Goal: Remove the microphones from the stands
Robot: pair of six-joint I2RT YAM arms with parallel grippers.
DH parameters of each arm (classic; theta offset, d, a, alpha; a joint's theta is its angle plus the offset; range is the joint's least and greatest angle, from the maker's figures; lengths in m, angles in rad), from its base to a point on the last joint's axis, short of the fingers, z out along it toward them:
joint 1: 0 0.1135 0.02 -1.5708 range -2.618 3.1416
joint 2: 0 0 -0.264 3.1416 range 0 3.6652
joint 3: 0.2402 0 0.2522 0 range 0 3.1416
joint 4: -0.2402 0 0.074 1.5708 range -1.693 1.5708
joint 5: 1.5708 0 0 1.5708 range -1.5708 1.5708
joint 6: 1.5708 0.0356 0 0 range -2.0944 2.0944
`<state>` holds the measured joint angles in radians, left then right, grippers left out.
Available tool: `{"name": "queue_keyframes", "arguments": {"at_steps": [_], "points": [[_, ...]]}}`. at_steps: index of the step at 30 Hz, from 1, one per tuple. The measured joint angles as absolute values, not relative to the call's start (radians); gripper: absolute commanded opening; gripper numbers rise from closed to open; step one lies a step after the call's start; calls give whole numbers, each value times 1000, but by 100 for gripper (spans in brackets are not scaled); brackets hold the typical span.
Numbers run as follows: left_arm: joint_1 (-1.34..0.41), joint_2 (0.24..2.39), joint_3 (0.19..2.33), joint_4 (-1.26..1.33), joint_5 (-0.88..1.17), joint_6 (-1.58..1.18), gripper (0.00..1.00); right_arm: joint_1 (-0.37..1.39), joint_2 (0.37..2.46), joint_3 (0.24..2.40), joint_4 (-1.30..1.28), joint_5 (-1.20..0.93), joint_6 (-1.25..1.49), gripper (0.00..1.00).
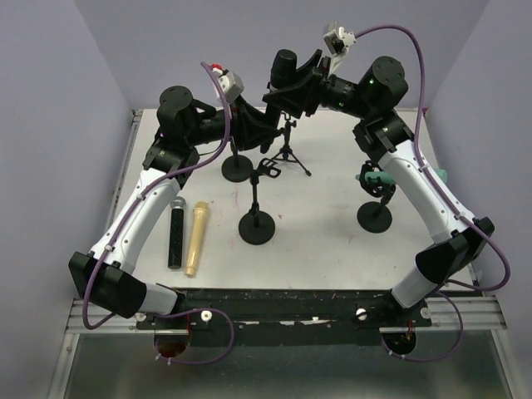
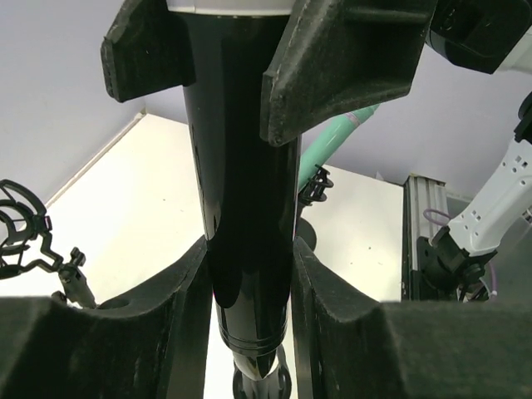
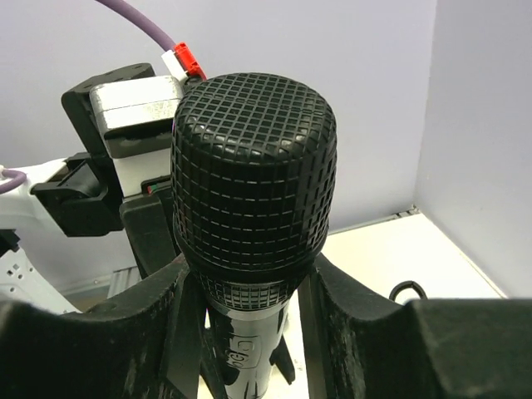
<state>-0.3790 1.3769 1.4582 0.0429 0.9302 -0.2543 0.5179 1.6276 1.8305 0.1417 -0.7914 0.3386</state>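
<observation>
Looking down on a white table with an arm reaching in from each near corner, the two meeting high over the far middle.

At the near left a loose black microphone lies flat, with a beige microphone just beside it on its right, the two side by side lengthwise. Farther back stands a round-base stand, partly hidden under the left arm.

The left gripper has its fingers closed against the lower body of the microphone. This glossy black microphone, the one the task concerns, is held upright at the far centre, with its mesh head on top. A tripod stand stands directly beneath it. The microphone's lower end is in the air, clear of that stand's clip.

Nearer, in the middle of the table, a second round-base stand holds an empty clip.

The right gripper comes in from the right. Its fingers are closed on the neck of the same microphone, just below the head and above the left gripper's hold.

On the right, a teal microphone rests tilted in a third stand, partly behind the right arm.
</observation>
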Motion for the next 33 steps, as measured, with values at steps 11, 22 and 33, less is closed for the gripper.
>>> {"name": "queue_keyframes", "arguments": {"at_steps": [11,22,33], "points": [[-389,1384,1485,56,928,-274,78,511,1629,1764,169,-799,396,1],[-402,1427,1516,73,913,-302,19,510,1631,1763,224,-834,435,52],[-314,1395,1633,-89,818,-155,0,500,1607,1731,202,-891,398,91]]}}
